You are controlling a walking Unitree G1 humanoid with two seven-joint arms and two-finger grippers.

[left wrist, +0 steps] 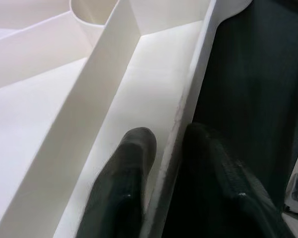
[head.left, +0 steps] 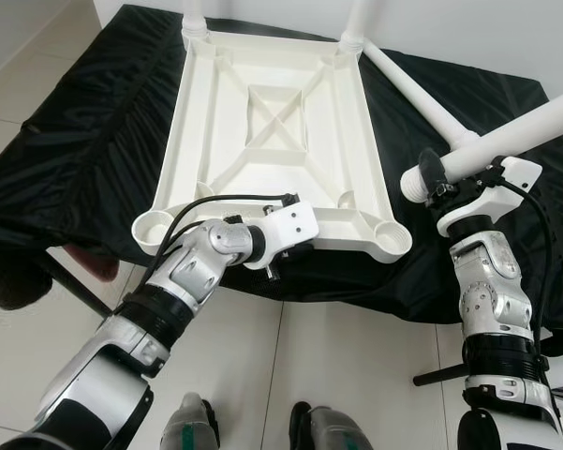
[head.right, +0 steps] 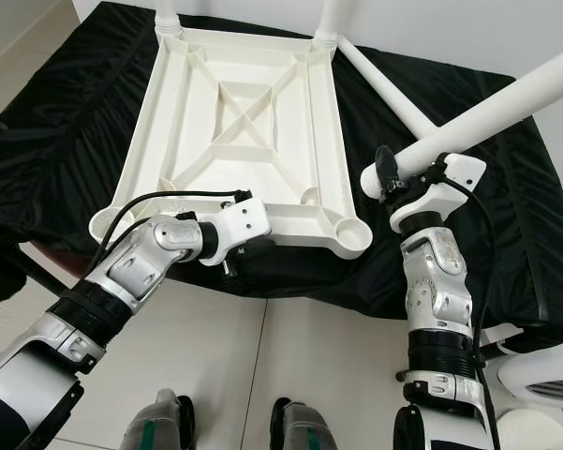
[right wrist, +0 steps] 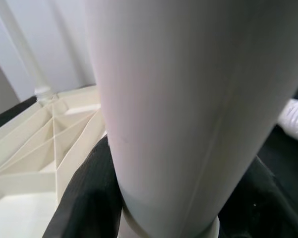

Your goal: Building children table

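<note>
The upturned tabletop [head.left: 281,131] lies on a black cloth [head.left: 94,122]. Its near rim is pinched by the left gripper [left wrist: 163,163]. Beside its near right socket [head.left: 391,236], a leg [head.left: 506,141] is clamped in the right gripper [head.left: 431,173]; misaligned, it could jam or slip.

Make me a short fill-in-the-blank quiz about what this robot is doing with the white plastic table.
1. The white plastic tabletop lies upside down on a ____ cloth.
2. The left gripper has its fingers clamped on the tabletop's near ____.
3. The right gripper holds a loose white tubular ____.
4. ____ legs already stand in the far corner sockets.

Missing words: black; rim; leg; Two
</note>
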